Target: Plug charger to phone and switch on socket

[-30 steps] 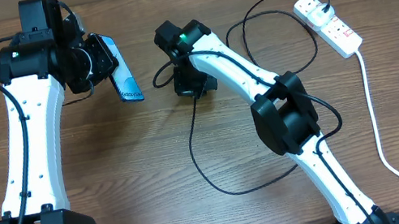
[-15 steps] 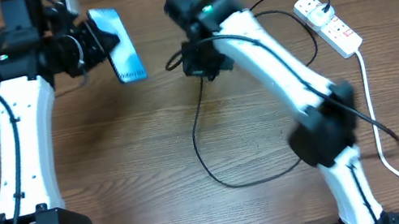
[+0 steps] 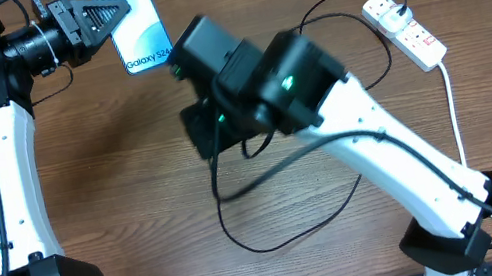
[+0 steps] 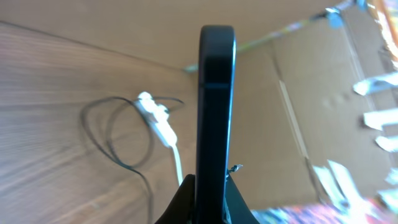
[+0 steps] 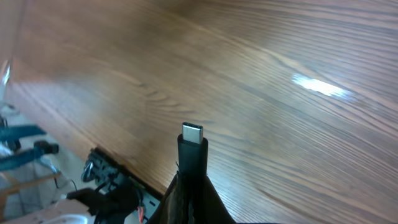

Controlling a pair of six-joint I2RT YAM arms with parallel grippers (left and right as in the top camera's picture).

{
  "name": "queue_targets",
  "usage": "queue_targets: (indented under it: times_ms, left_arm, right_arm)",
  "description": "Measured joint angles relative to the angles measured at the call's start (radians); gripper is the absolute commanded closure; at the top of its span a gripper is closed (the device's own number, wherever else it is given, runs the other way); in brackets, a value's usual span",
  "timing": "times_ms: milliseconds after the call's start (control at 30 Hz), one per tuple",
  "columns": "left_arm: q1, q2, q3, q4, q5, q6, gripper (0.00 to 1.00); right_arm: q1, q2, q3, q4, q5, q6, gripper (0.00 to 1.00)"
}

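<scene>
I'm gripping phone (image 3: 132, 21) edge-on between left fingers (image 3: 94, 15), off surface (image 3: 115, 202); right fingers (image 5: 171, 208) pinching charger (image 5: 192, 155), tip sticking out beyond them.

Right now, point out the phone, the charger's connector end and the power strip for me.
phone (image 3: 136, 30), overhead view, middle of its screen.
charger (image 5: 191, 133), right wrist view, metal connector tip.
power strip (image 3: 407, 29), overhead view, white body by the red switches.
</scene>
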Motion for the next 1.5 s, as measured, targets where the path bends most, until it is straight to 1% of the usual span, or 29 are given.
queue_targets:
  times_ms: [167, 367, 600, 1033, 1200, 1500]
  left_arm:
    - [0.0, 0.0, 0.0, -0.001, 0.098, 0.0, 0.96]
    - [-0.006, 0.0, 0.0, -0.034, 0.155, 0.011, 0.96]
    - [-0.043, 0.0, 0.0, -0.109, 0.156, 0.054, 0.96]
    - [-0.059, 0.0, 0.0, -0.11, 0.156, 0.113, 0.96]
    - [-0.059, 0.0, 0.0, -0.109, 0.155, 0.118, 0.96]
    - [-0.058, 0.0, 0.0, -0.11, 0.155, 0.117, 0.96]
  right_arm:
    - [0.016, 0.0, 0.0, 0.044, 0.04, 0.007, 0.96]
    - [0.005, 0.0, 0.0, 0.079, 0.058, 0.007, 0.96]
    - [0.005, 0.0, 0.0, 0.127, 0.061, 0.008, 0.96]
    - [-0.008, 0.0, 0.0, 0.13, 0.06, 0.012, 0.96]
    - [-0.033, 0.0, 0.0, 0.127, 0.06, 0.02, 0.96]
    - [-0.033, 0.0, 0.0, 0.13, 0.052, 0.026, 0.96]
